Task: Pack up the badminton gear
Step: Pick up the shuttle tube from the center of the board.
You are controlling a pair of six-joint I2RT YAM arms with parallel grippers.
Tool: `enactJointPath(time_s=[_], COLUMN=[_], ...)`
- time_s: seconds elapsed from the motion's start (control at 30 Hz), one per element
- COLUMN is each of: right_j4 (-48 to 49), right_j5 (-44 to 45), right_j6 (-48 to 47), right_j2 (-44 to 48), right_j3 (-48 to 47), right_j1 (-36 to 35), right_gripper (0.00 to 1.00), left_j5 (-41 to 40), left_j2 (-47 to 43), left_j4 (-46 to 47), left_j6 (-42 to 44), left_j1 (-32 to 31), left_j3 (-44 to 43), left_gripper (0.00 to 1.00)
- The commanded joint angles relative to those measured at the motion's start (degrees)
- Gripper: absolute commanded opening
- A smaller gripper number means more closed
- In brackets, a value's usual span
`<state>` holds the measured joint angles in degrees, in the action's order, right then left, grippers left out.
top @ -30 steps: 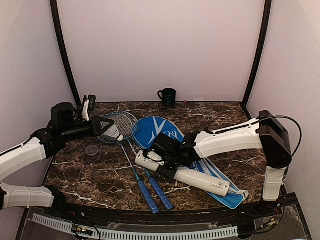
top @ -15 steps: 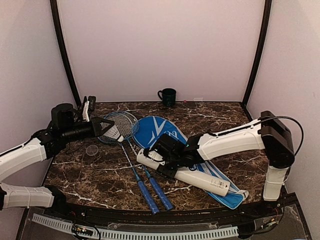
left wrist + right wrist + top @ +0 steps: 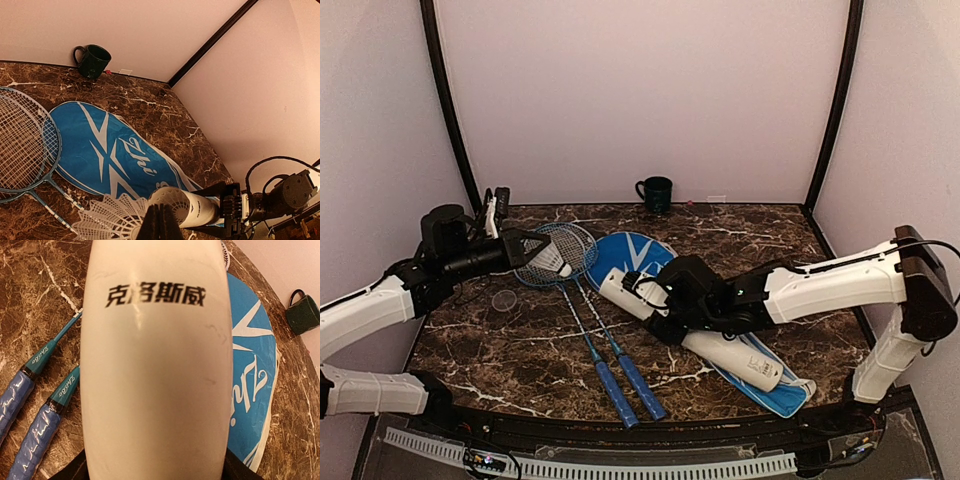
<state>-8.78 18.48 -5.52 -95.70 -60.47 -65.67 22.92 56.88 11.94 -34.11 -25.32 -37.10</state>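
Two arms share this step, which I judge to be the loading of a shuttlecock [image 3: 556,264] into the tube [image 3: 738,361]. The left gripper [image 3: 542,256] is closed to a narrow slit on the shuttlecock and holds it in the air over the heads of the two rackets [image 3: 610,387]. I cannot tell for sure which part of it the gripper pinches. The rackets lie side by side on the table [image 3: 500,345], with their blue handles toward the near edge. The right gripper [image 3: 660,308] is closed around the white tube not far from its open end, and its wrist view shows dark fingers on both sides of the tube's wall. The tube is held tilted over the blue cover [image 3: 615,258], its open end raised. Its mouth is turned toward the left arm, near the shuttlecock but apart from it. To do this well, the right arm should hold the tube quiet while the left brings the shuttlecock in line with the tube's axis, cork first. The feather skirt looks almost as wide as the mouth, so if it comes tilted it will probably catch on the rim. The push should be gentle, and the release should come only when the feathers are inside. The dark green mug [image 3: 655,192] stands by the back wall, well apart, and is not to be packed.
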Motion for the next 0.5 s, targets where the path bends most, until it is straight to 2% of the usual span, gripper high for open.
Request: enactJointPath(time_s=[0.0,0.17,0.47], right_j4=[14.79,20.76,28.36], right_j5=[0.71,-0.12,0.24], right_j6=[0.52,1.42,1.65], right_j2=[3.95,6.15,6.59], right_j3=[3.2,4.64,4.49], right_j1=[0.28,0.04,-1.65], right_gripper=[0.67,0.68,0.68], left_j5=[3.89,6.57,6.08], left_j2=[1.04,2.36,3.22], left_j4=[4.72,8.84,13.49], left_j6=[-2.85,-6.01,-9.92], left_j1=[0.19,-0.78,-2.93], left_j3=[-0.65,-1.58,-5.0], left_gripper=[0.0,0.0,0.0])
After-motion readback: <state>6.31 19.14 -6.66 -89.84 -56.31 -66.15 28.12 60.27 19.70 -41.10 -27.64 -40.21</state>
